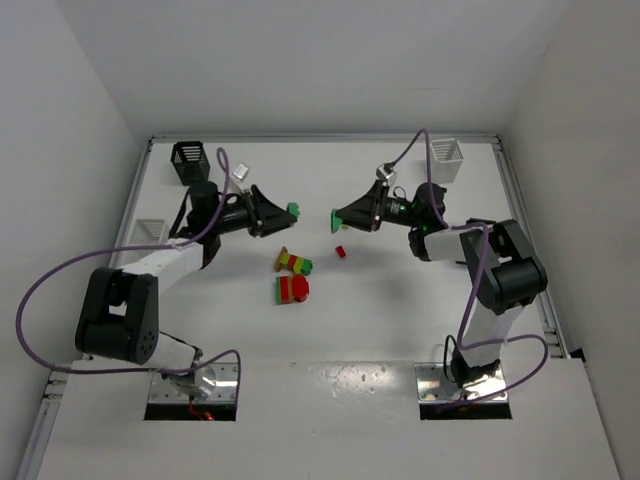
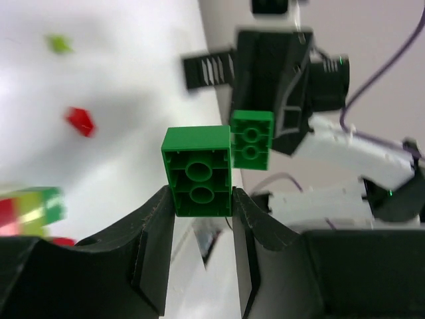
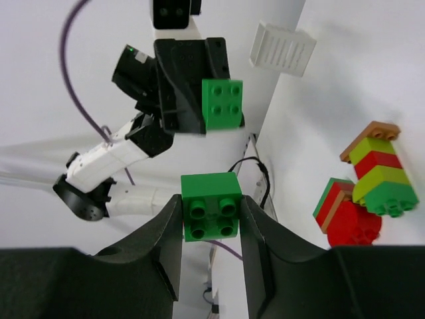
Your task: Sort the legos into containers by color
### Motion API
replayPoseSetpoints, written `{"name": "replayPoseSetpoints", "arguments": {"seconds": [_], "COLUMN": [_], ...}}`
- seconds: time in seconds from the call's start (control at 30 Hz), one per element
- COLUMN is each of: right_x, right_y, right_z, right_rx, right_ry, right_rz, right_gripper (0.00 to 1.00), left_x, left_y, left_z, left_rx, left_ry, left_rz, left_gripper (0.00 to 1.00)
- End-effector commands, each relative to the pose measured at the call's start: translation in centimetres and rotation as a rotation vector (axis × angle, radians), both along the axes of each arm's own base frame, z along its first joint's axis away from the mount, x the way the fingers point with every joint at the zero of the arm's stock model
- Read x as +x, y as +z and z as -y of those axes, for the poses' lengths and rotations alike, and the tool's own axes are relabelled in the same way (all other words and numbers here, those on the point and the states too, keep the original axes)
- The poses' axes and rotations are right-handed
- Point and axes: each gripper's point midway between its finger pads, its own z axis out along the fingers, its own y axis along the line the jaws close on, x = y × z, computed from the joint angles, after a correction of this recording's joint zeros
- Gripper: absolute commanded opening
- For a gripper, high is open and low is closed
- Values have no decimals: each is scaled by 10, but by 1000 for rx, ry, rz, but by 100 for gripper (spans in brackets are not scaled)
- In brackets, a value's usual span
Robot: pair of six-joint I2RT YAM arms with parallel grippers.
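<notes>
The left fingers (image 2: 159,216) clench a green brick (image 2: 197,171) by its sides. The right fingers (image 3: 169,229) grasp a second green brick (image 3: 211,207). The two bricks face each other off the surface (image 1: 400,300), close but apart. Mid-surface, with bare room around them, lie a red piece (image 1: 341,251), a striped stack (image 1: 294,263) and a red stack (image 1: 292,290). The top view shows a black basket (image 1: 190,160) and a white basket (image 1: 446,157) at the far corners.
</notes>
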Motion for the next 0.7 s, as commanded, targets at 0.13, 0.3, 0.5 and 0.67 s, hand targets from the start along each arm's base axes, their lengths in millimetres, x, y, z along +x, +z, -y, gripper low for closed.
{"name": "replayPoseSetpoints", "arguments": {"seconds": [0.13, 0.3, 0.5, 0.67], "right_x": [12, 12, 21, 26], "right_y": [25, 24, 2, -12], "right_z": [31, 34, 31, 32], "right_rx": [9, -91, -371, -545], "right_ry": [-95, -75, -14, 47], "right_rz": [128, 194, 304, 369], "right_gripper": [0, 0, 0, 0], "left_x": [16, 29, 25, 2], "left_y": [8, 3, 18, 15], "left_z": [-69, -134, -256, -333], "left_rx": [91, 475, 1024, 1283], "left_ry": [194, 265, 377, 386], "left_rz": [113, 107, 96, 47], "left_gripper": [0, 0, 0, 0]}}
